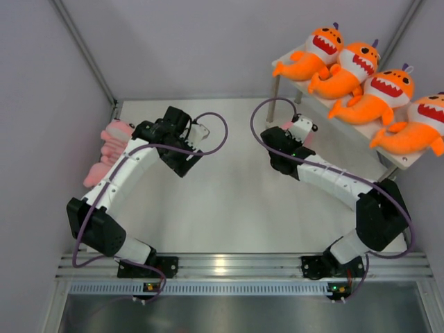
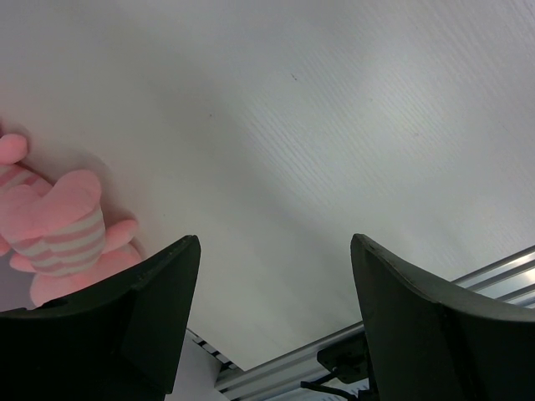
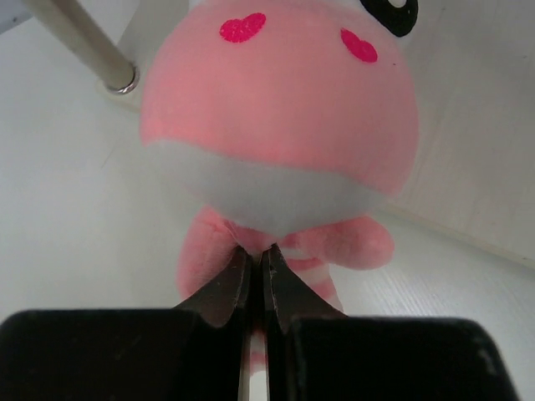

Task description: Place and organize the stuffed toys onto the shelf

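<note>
**Right jaws shut at pink toy's neck; left jaws wide and empty**

Right gripper [image 3: 259, 255]: the jaws are pressed together with only a hairline slit between them. The tips sit against the pink plush [image 3: 280, 125] just under its chin. We cannot tell whether any fabric is pinched. The toy's big head, with two heart-shaped cheeks, fills the wrist view at 12 o'clock from the tips. Its striped body and one stubby arm lie just behind them.

A shelf leg [image 3: 84, 46] stands at 10 o'clock from the head. A pale board lies at 3 o'clock.

Left gripper [image 2: 274, 251]: the jaws are spread wide, with nothing between them but bare table [image 1: 229, 201]. At 9 o'clock from it, well apart, lies a pink striped plush pile [image 1: 111, 149]. The pile rests on the table against the left wall.

From above, the right gripper hovers low beside the far end of the shelf [image 1: 392, 159], which stands at 2 o'clock on the table. Four orange sharks [image 1: 350, 69] lie side by side along the top board, touching one another, with their red mouths toward 2 o'clock.
</note>
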### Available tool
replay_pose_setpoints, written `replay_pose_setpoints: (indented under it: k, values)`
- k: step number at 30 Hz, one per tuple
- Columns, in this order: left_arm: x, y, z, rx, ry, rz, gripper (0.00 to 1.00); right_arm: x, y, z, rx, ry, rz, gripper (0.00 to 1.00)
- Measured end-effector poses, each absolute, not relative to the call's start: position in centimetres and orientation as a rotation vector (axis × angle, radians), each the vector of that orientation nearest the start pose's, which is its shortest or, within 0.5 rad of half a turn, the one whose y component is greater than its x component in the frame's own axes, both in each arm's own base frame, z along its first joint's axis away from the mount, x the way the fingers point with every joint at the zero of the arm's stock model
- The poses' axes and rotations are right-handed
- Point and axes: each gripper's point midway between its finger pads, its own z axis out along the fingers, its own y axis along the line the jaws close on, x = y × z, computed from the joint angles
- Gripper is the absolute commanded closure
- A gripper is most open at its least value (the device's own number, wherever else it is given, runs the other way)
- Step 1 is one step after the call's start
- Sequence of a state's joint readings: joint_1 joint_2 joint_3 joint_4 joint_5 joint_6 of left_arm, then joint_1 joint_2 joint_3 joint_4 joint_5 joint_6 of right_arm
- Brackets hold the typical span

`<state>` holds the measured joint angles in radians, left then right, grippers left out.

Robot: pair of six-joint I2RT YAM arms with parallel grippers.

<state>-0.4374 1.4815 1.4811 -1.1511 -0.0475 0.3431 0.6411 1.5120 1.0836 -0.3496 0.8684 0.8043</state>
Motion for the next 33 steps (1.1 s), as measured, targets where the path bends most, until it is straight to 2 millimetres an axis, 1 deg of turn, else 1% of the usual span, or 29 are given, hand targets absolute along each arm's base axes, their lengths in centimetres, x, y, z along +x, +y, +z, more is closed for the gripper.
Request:
replay_pose_setpoints:
  k: [5, 7, 10, 13, 14, 16, 19, 22, 25, 26, 27, 28, 32, 33]
  values:
    - [28.8, -10.9, 19.3, 1.023, 2.521, 0.041, 0.21, 39.1, 10.7, 15.9, 0.630, 1.922, -0.249, 1.00]
    - [28.8, -10.9, 19.3, 1.025, 2.520, 0.042, 0.21, 39.9, 9.6, 15.5, 0.660, 1.911, -0.286, 1.00]
    - [28.8, -10.9, 19.3, 1.026, 2.519, 0.042, 0.21, 40.4, 8.5, 14.6, 0.675, 1.909, -0.334, 0.99]
    - [28.8, -10.9, 19.3, 1.027, 2.519, 0.042, 0.21, 40.6, 8.0, 13.9, 0.676, 1.912, -0.373, 0.93]
    - [28.8, -10.9, 19.3, 1.027, 2.519, 0.042, 0.21, 40.7, 7.9, 13.8, 0.676, 1.913, -0.380, 0.88]
    - [28.8, -10.9, 19.3, 1.027, 2.520, 0.042, 0.21, 41.0, 8.0, 13.8, 0.673, 1.910, -0.385, 0.86]
    - [28.7, -10.9, 19.1, 1.030, 2.524, 0.043, 0.21, 41.6, 8.0, 14.2, 0.673, 1.900, -0.385, 0.86]
    - [28.6, -10.8, 19.0, 1.033, 2.530, 0.043, 0.21, 42.2, 7.5, 14.8, 0.690, 1.879, -0.382, 0.84]
    - [28.5, -10.8, 18.9, 1.034, 2.533, 0.043, 0.22, 42.4, 6.9, 14.9, 0.704, 1.866, -0.391, 0.76]
    - [28.5, -10.8, 18.9, 1.034, 2.533, 0.043, 0.21, 42.5, 6.7, 14.9, 0.705, 1.865, -0.395, 0.67]
    - [28.5, -10.8, 18.9, 1.034, 2.533, 0.043, 0.21, 42.5, 6.6, 14.9, 0.704, 1.866, -0.399, 0.65]
    - [28.5, -10.8, 18.9, 1.034, 2.533, 0.043, 0.21, 42.6, 6.6, 14.9, 0.698, 1.868, -0.403, 0.58]
    - [28.5, -10.8, 18.9, 1.034, 2.533, 0.043, 0.21, 42.7, 6.7, 14.9, 0.664, 1.887, -0.412, 0.53]
    - [28.5, -10.8, 18.8, 1.035, 2.534, 0.043, 0.21, 42.7, 6.8, 15.0, 0.653, 1.890, -0.416, 0.49]
